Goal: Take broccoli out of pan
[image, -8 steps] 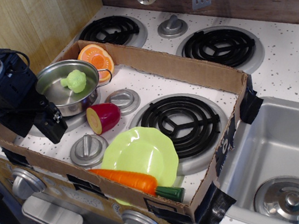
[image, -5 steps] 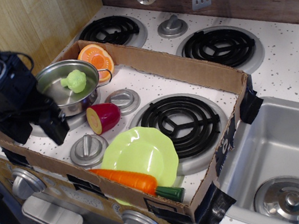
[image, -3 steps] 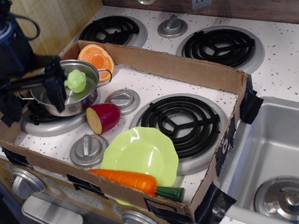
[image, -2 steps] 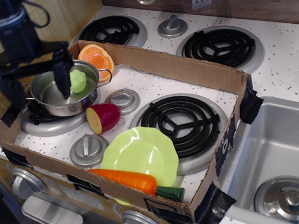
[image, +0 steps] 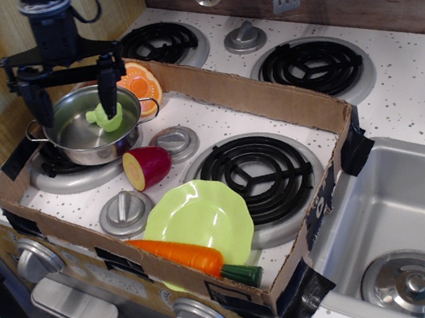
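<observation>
The shiny steel pan [image: 72, 146] sits on the front-left burner inside a cardboard box. The small yellow-green broccoli [image: 105, 121] lies inside it at the right side, partly hidden by one finger. My black gripper [image: 75, 94] hangs above the pan, open wide. Its right finger [image: 108, 87] is over the broccoli and its left finger [image: 41, 102] is over the pan's left rim. Nothing is held between the fingers.
A purple-red toy vegetable [image: 147, 167], a lime-green plate [image: 198, 220] and a carrot [image: 181, 255] lie in front of the pan. An orange slice [image: 138, 81] leans on the cardboard box wall [image: 251, 95]. Stove knobs [image: 173, 140] and a sink [image: 402, 217] are nearby.
My gripper has risen from the front-left of the pan and swung right and back, so it now hangs over the pan. The broccoli and pan have not moved.
</observation>
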Available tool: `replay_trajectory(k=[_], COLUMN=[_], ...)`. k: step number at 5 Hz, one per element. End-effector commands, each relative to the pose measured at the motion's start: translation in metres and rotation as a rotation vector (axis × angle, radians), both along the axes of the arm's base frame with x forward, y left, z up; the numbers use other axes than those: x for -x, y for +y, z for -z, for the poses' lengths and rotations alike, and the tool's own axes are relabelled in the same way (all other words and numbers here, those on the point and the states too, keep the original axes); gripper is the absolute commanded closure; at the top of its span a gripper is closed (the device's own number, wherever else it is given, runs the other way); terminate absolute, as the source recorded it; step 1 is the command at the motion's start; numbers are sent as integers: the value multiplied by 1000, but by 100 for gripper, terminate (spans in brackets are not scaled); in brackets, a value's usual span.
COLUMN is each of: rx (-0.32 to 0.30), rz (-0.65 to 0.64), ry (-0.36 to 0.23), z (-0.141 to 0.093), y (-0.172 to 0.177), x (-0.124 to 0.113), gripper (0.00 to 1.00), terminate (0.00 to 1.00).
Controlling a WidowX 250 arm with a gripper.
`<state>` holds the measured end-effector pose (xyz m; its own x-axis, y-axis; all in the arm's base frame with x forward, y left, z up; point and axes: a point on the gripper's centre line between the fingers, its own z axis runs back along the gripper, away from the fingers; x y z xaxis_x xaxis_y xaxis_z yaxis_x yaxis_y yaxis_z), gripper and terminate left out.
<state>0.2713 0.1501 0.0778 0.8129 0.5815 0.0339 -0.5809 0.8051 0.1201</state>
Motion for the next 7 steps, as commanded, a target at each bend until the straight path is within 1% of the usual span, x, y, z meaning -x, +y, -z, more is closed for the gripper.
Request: replay_trajectory(k=[1,2,3,4,5,6,7], rx=[-101,-143,-129,-149,-138,-154,-161], rz=[66,70,87,102,110,132,146], ry=[-70,-72,-63,-75,-82,-109,-124], z=[5,13,24,33,41,41,38], y=[8,12,19,25,33,37,41], x=[-20,-24,-28,-30,-32,-34,-33], gripper=[0,0,0,0,0,0,0], terminate=[0,0,0,0,0,0,0])
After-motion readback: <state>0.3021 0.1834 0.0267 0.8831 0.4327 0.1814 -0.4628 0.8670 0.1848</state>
